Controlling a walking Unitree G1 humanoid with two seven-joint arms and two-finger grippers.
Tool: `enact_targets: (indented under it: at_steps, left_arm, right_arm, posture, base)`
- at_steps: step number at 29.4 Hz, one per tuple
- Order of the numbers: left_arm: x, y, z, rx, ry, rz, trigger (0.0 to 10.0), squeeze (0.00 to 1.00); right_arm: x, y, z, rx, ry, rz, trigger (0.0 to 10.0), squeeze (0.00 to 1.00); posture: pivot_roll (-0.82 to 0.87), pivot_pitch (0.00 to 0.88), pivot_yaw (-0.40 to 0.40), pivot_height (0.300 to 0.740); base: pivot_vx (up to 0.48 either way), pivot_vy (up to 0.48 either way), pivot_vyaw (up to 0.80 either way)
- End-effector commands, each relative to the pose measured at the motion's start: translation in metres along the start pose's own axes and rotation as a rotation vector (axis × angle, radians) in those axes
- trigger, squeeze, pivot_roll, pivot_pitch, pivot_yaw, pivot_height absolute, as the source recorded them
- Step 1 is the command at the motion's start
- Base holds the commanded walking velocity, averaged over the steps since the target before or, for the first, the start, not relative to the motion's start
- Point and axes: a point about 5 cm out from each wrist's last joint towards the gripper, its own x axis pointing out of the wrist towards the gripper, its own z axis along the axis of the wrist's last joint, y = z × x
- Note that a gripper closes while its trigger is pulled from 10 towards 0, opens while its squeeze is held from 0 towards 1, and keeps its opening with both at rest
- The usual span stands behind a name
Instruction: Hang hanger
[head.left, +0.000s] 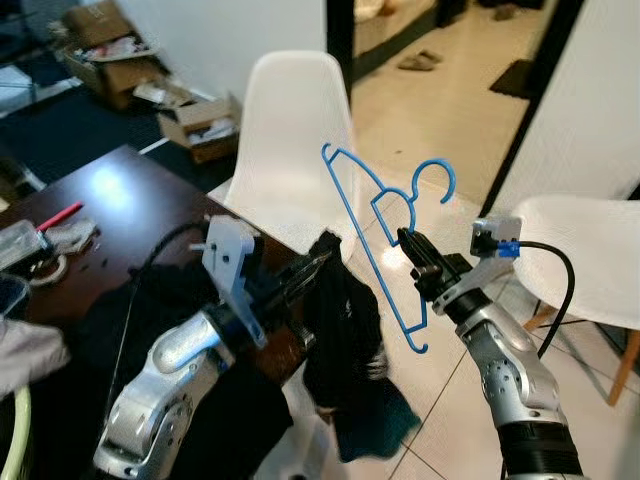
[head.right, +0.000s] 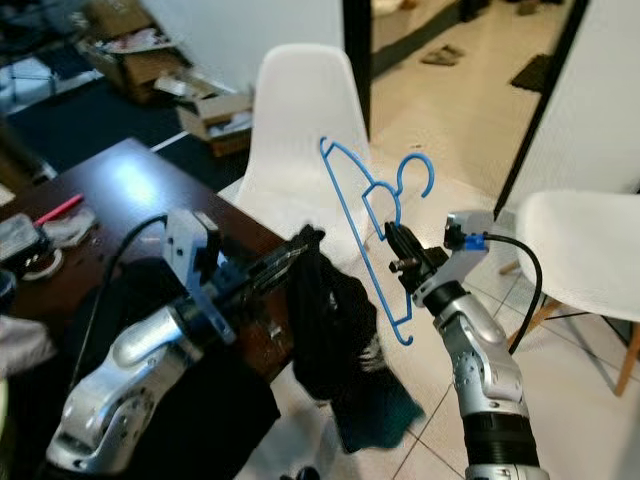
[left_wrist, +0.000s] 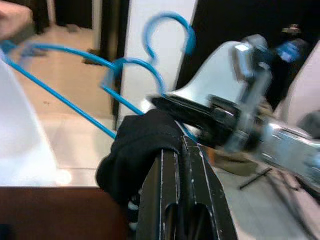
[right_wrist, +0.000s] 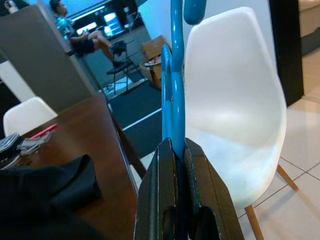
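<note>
My right gripper (head.left: 408, 241) is shut on a blue plastic hanger (head.left: 368, 215), holding it upright in the air by its neck, hook (head.left: 437, 178) pointing up. In the right wrist view the hanger (right_wrist: 175, 75) rises straight from between the fingers. My left gripper (head.left: 325, 252) is shut on a black garment (head.left: 345, 350), which hangs down off the corner of the dark table (head.left: 110, 190). The cloth's pinched edge (left_wrist: 142, 150) sits just beside the hanger's lower arm (left_wrist: 65, 97). The two grippers are close together, the left a little lower.
A white chair (head.left: 290, 130) stands right behind the hanger, another white chair (head.left: 590, 250) at the right. Clutter and a red pen (head.left: 60, 215) lie on the table's left end. Cardboard boxes (head.left: 200, 125) sit on the floor behind. A person (right_wrist: 82, 37) sits far back.
</note>
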Motion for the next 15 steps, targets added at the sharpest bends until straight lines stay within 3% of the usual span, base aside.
enact_targets:
  at_steps: [1,6,15]
  left_arm:
    - [-0.003,-0.013,0.001,-0.037,0.010,-0.089,10.0,0.00]
    - [-0.011,-0.024,-0.007,-0.086,0.061,-0.153,10.0,0.00]
    - [-0.029,0.001,-0.025,-0.041,0.104,0.077,10.0,0.00]
  right_arm:
    - [-0.002,-0.001,0.000,-0.009,-0.004,-0.002,10.0,0.00]
    - [-0.002,0.000,0.001,-0.025,-0.003,0.005,10.0,0.00]
    - [-0.002,0.006,-0.001,-0.082,0.025,0.058,10.0,0.00]
  posture:
    - [0.02,0.147,0.030,0.740]
    - [0.02,0.146,0.031,0.740]
    - [0.02,0.141,0.023,0.740]
  base:
    - [0.000,-0.465,0.80]
    - [0.000,-0.368,0.80]
    - [0.000,0.000,0.80]
